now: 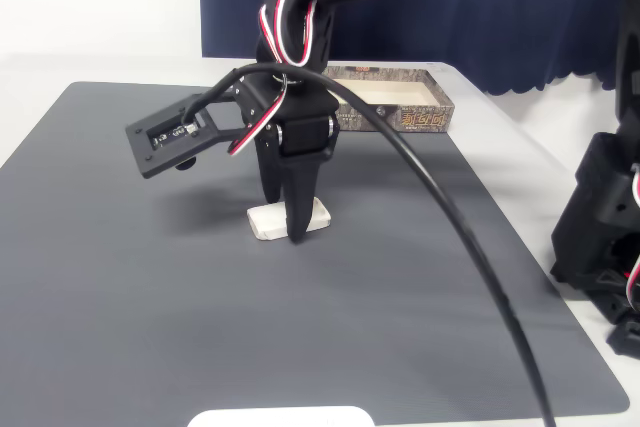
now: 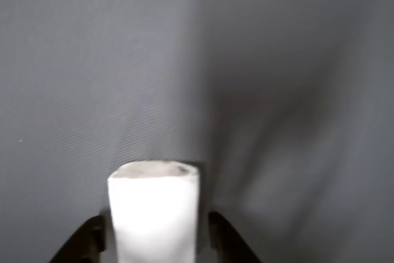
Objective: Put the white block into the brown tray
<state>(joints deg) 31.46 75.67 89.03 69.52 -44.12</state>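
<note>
Block (image 1: 268, 221) seen at frame centre on mat (image 1: 150, 297), straddled by gripper (image 1: 288, 227), fingers (image 2: 83, 244) apart either side; tray (image 1: 420, 107) upper right.

One white block (image 1: 270, 221), one brown tray (image 1: 400, 105), one dark grey mat (image 1: 120, 287) on the worktop, and one black arm with one pair of jaws.

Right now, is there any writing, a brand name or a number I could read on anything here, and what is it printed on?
Nothing can be read for certain.
The brown tray: a small dark label on its front wall bears pale markings, too small and blurred to read.
The white block: no writing shows, in the fixed view or the wrist view.
The gripper and the grey mat: no text shows.
</note>
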